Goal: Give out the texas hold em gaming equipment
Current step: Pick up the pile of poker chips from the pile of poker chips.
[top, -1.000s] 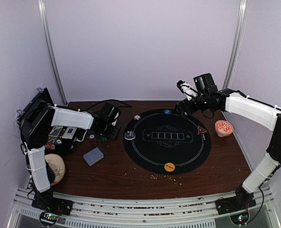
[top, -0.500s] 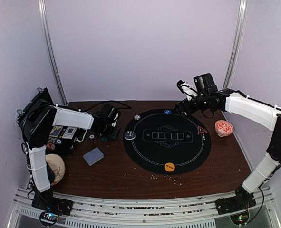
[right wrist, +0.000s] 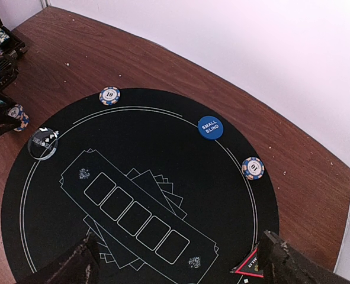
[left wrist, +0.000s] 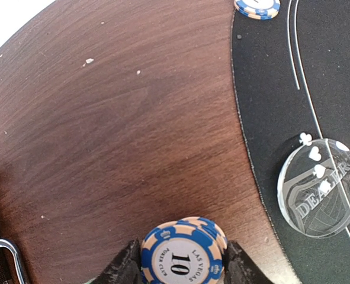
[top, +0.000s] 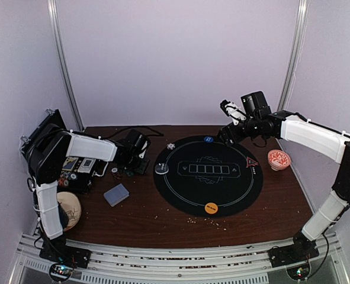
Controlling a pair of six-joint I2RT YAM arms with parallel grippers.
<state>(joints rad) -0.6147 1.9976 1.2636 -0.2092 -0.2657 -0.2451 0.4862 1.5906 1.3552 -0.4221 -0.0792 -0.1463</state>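
In the left wrist view my left gripper [left wrist: 182,267] is shut on a small stack of blue-and-cream poker chips [left wrist: 182,253], both fingers against its sides, just above the brown table left of the black mat [left wrist: 269,89]. A clear dealer button [left wrist: 320,186] lies on the mat's edge nearby. From above, the left gripper [top: 129,168] is left of the mat [top: 186,195]. My right gripper [right wrist: 175,263] hangs open over the mat's far side. On the mat lie a blue small-blind disc [right wrist: 210,127], two single chips [right wrist: 110,95] [right wrist: 253,168], a red triangle marker [right wrist: 249,266] and an orange disc [top: 211,207].
A grey-blue deck of cards [top: 116,194] lies on the table in front of the left gripper. An open chip case [top: 74,168] stands at the far left with a round wooden piece [top: 68,208] near it. A red-and-white bowl [top: 279,158] sits right of the mat.
The left gripper's jaws have closed in onto the chip stack. Neither arm has visibly shifted and the right gripper stays as wide as before.
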